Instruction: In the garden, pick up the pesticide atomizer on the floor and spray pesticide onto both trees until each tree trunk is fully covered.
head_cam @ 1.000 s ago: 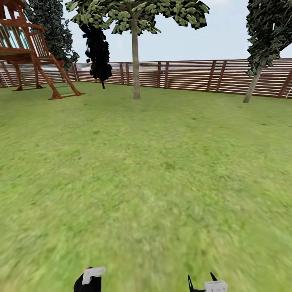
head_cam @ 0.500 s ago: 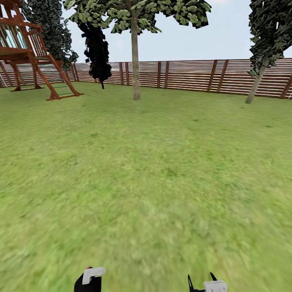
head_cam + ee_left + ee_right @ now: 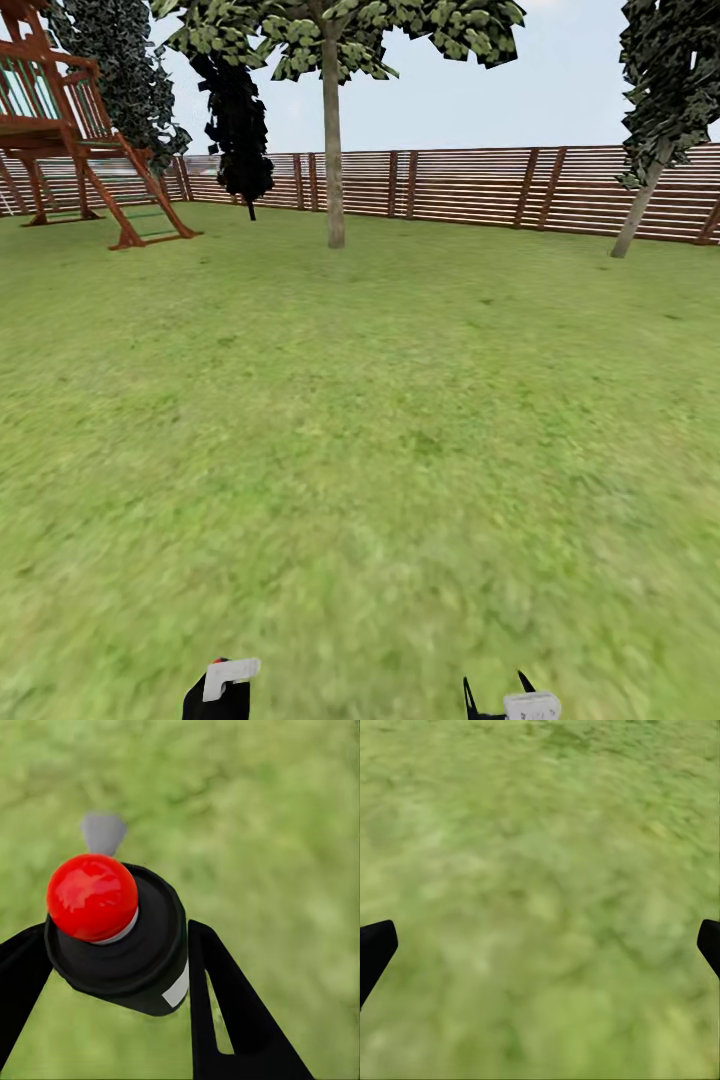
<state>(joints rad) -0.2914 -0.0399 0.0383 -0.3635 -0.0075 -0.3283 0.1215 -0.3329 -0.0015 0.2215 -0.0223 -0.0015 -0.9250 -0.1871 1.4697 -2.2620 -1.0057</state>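
Black and red-capped, the pesticide atomizer (image 3: 120, 937) sits pinched between the fingers (image 3: 225, 1012) of my left gripper (image 3: 112, 967), its long axis running along them, cap toward my wrist camera, grey nozzle out over the grass (image 3: 360, 450). My right gripper (image 3: 540, 937) is spread wide. A tree trunk (image 3: 333, 150) stands far ahead by the fence (image 3: 470, 185).
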